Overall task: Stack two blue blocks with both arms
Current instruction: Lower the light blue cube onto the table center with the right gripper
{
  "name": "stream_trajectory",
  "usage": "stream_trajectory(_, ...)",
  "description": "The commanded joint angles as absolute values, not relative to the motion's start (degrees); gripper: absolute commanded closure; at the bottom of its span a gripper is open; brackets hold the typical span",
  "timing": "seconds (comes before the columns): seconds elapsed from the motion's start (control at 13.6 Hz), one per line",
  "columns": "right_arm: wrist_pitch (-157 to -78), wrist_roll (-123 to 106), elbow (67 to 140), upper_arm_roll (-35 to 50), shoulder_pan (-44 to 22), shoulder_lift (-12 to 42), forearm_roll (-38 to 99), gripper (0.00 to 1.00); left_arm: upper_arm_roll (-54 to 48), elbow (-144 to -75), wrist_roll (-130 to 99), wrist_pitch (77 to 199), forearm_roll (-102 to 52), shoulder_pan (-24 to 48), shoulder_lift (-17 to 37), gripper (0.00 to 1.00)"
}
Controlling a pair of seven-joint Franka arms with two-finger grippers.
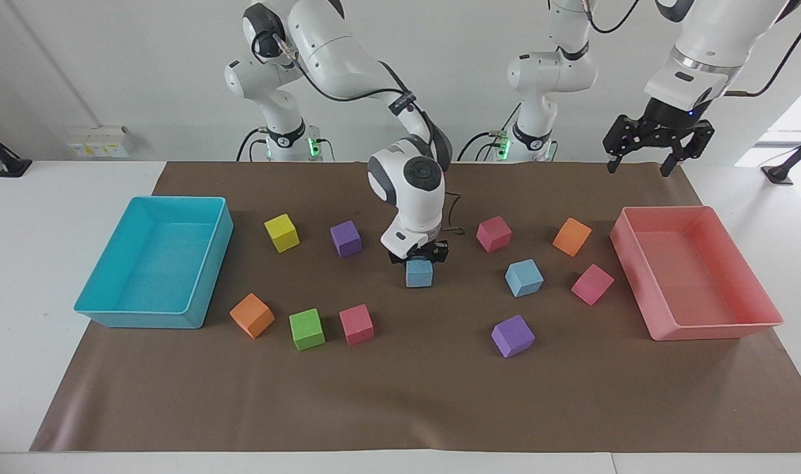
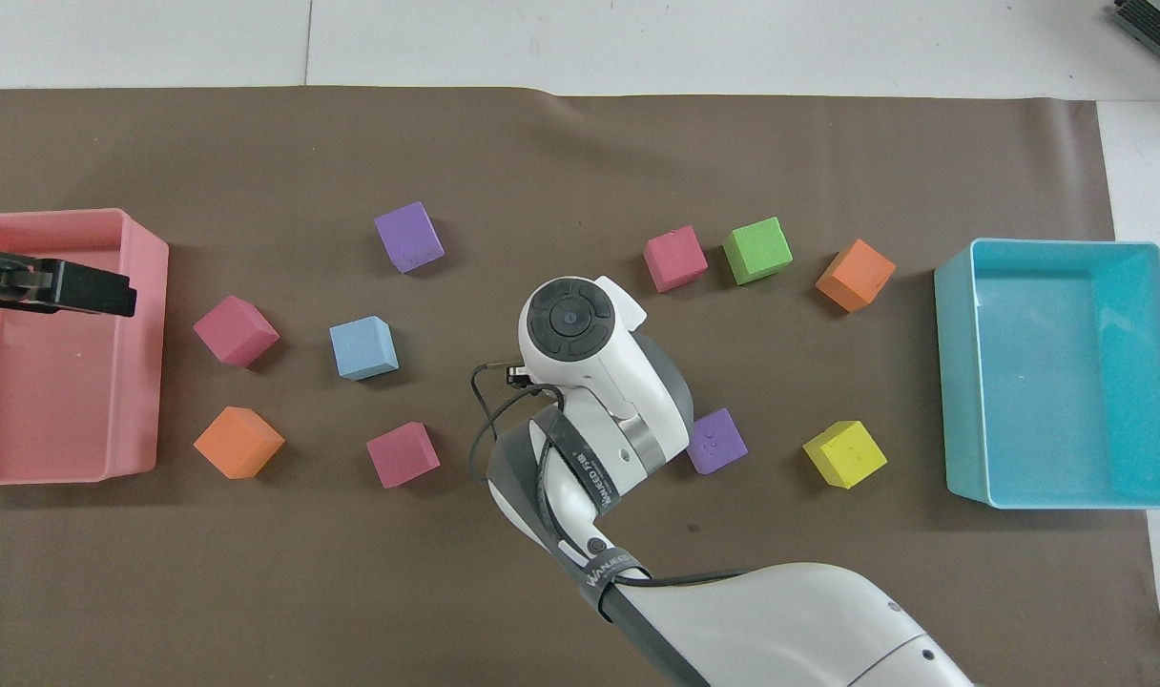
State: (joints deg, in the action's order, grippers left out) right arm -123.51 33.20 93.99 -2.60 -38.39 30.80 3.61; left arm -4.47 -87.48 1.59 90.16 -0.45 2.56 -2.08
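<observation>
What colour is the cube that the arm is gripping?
Light blue cube, clearest in the facing view.

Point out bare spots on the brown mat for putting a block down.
Bare: the brown paper mat along its edge farthest from the robots, past the green foam cube and purple foam cube. Crowded: the cube rows between turquoise tray and pink tray.
</observation>
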Motion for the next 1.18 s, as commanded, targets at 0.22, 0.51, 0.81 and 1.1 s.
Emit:
stream_trajectory(0.22,-125.33,33.75,95.8,-2.37,-38.23,30.41,3.96,1.0,-4.39,-88.24,1.32,90.44,-0.44,2.64,-2.64,0.0)
stream_trajectory(0.51,-125.42,33.92,95.8,-2.46,-38.23,30.32,3.96,0.0,-4.39,-88.24,1.23,90.44,-0.44,2.64,-2.64,0.0)
stream_trajectory(0.81,-125.24,33.75,95.45,-2.46,-38.23,28.4,3.78,0.0,-4.39,-88.24,1.23,90.44,-0.44,2.72,-2.64,0.0)
stream_trajectory(1.1,-125.42,34.01,95.45,-2.9,-37.71,25.5,3.34,0.0,-4.39,-88.24,1.23,90.7,-0.35,2.72,-2.64,0.0)
